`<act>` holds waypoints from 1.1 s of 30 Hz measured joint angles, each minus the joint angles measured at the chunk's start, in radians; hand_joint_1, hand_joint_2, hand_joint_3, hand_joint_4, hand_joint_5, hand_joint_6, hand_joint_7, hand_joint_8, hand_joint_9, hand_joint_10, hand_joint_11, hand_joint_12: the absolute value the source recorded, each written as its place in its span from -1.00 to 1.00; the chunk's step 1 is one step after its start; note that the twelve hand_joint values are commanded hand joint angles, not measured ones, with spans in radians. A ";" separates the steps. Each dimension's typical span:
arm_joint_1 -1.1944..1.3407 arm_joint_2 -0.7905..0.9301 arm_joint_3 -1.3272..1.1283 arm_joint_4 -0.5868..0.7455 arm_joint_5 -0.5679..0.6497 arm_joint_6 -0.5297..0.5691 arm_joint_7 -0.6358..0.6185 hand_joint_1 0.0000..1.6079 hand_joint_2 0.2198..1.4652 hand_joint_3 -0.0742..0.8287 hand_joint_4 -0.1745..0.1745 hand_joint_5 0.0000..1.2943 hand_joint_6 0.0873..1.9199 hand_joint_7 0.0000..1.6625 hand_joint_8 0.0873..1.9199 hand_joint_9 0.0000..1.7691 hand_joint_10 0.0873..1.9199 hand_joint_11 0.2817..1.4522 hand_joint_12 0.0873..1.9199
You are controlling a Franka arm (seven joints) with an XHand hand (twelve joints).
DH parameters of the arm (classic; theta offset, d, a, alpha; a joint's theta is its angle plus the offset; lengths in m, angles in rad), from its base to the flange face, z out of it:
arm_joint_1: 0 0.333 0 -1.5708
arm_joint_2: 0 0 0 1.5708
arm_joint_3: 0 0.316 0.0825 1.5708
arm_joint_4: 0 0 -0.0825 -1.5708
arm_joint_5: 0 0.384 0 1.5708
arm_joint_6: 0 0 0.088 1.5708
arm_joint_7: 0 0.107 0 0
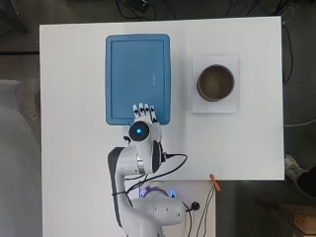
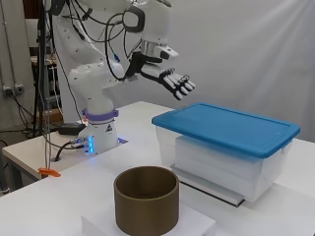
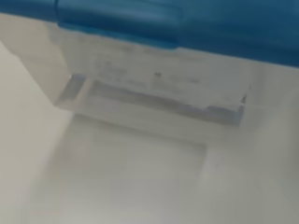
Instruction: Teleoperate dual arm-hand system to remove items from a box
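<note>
Box (image 1: 138, 79): clear plastic, rectangular, blue lid (image 2: 226, 127) seated on top and closed. It stands on the white table (image 1: 74, 98), in the half far from the arm's base. Through the clear wall in the side view something white fills much of the inside; what it is cannot be told. The wrist view shows the lid's blue rim (image 3: 140, 18) and the clear end wall (image 3: 154, 79) below it, close up, with table surface beneath.

Hand (image 2: 170, 78): hangs in the air above the box's end nearest the arm's base, not touching the lid. Fingers (image 1: 144, 111) straight and slightly spread, pointing over the lid's near edge; it holds nothing. Palm faces roughly downward, tilted toward the box in the side view.

Beside the box, apart from it, toward the right of the overhead view: a brown open cylinder (image 1: 216, 83), upright, standing on a flat white square base (image 1: 197, 106). Its inside looks bare.

An orange clip (image 1: 215, 182) sits at the table edge, well apart from the box, near the arm's base (image 1: 158, 210).
</note>
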 joint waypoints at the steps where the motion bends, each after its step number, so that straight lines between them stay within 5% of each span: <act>1: 0.002 0.001 0.011 -0.025 -0.007 0.012 0.002 -0.67 -0.10 -0.83 -0.20 -1.00 -1.00 -0.93 -1.00 -0.75 -1.00 -0.80 -1.00; 12: 0.004 0.113 0.213 -0.056 -0.212 -0.027 0.173 -0.57 -0.16 -0.85 -0.11 -1.00 -1.00 -1.00 -1.00 -0.84 -1.00 -0.88 -1.00; 25: -0.010 0.118 0.169 -0.018 -0.307 0.004 0.222 -0.52 -0.11 -0.81 -0.05 -1.00 -1.00 -0.93 -1.00 -0.80 -1.00 -0.86 -1.00; 33: -0.033 0.289 0.101 0.068 -0.403 0.056 0.193 -0.55 -0.09 -0.82 -0.07 -1.00 -1.00 -0.95 -1.00 -0.81 -1.00 -0.86 -1.00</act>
